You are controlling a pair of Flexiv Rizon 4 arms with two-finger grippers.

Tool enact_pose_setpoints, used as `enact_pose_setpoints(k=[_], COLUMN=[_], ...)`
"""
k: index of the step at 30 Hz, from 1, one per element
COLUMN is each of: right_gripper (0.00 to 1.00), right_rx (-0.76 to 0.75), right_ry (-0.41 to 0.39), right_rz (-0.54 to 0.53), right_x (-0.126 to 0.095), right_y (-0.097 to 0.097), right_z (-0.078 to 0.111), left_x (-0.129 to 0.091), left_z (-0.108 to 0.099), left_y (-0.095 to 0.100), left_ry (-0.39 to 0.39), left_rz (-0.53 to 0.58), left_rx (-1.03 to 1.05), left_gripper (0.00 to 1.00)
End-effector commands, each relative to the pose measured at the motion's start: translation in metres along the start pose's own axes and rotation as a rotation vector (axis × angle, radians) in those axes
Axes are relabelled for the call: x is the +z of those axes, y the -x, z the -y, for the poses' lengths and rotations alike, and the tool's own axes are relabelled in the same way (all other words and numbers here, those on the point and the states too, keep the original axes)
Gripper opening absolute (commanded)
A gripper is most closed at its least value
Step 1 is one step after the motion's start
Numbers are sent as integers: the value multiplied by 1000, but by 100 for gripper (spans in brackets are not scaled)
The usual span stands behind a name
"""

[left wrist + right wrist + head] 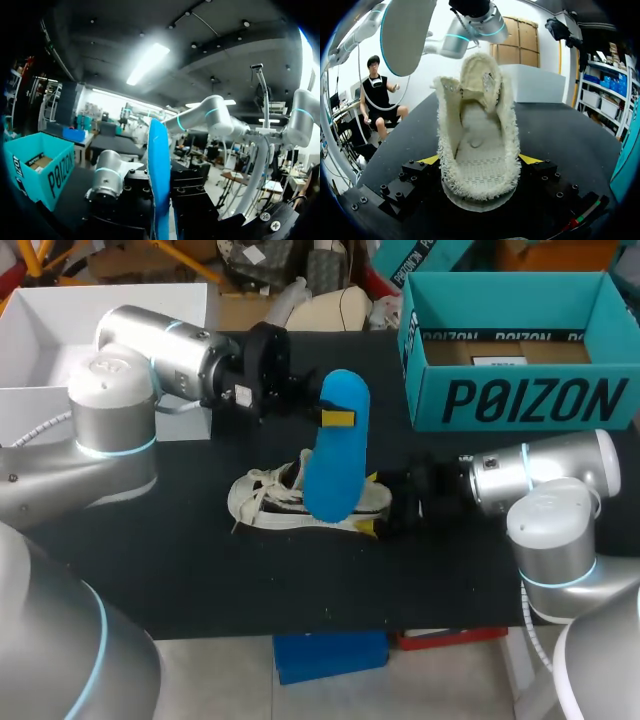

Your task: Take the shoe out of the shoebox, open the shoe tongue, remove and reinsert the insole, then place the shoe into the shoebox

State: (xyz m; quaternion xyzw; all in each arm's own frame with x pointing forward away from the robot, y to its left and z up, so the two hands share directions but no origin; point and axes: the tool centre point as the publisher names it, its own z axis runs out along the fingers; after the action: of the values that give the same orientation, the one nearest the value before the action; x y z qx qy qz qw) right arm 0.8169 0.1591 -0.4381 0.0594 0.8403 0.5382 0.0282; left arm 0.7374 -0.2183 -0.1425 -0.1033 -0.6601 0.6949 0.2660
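Insole — bright blue, upright — tight in left pincer; fuzzy cream shoe tight in right pincer.

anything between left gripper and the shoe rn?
Only the blue insole: left gripper shut on its upper part, lower end well above the shoe. Clearest in the head view.

Between the fingers of the left gripper, the insole looks like smooth, matt blue foam with a thin, clean edge. Between the fingers of the right gripper, the shoe is cream cloth; its collar and lining are rough and fleecy, its inner floor finely woven. Under both, the table is matt black. Beyond the right fingers, the shoebox is matt teal card.
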Motion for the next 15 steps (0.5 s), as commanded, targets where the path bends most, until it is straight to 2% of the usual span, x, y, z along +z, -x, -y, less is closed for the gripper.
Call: enact_pose_setpoints(k=[1, 8, 15], right_gripper=[0, 0, 0], right_rx=[2, 2, 2], right_ry=[-2, -2, -2], right_rz=[1, 1, 1], right_x=[3, 3, 3], right_y=[0, 0, 0], right_z=[1, 1, 1], left_x=[7, 16, 17], left_z=[1, 15, 33], left_y=[-24, -42, -59], left_ry=[-98, -95, -35], left_rz=[212, 293, 351], left_rx=[-26, -84, -124], left_gripper=[0, 0, 0])
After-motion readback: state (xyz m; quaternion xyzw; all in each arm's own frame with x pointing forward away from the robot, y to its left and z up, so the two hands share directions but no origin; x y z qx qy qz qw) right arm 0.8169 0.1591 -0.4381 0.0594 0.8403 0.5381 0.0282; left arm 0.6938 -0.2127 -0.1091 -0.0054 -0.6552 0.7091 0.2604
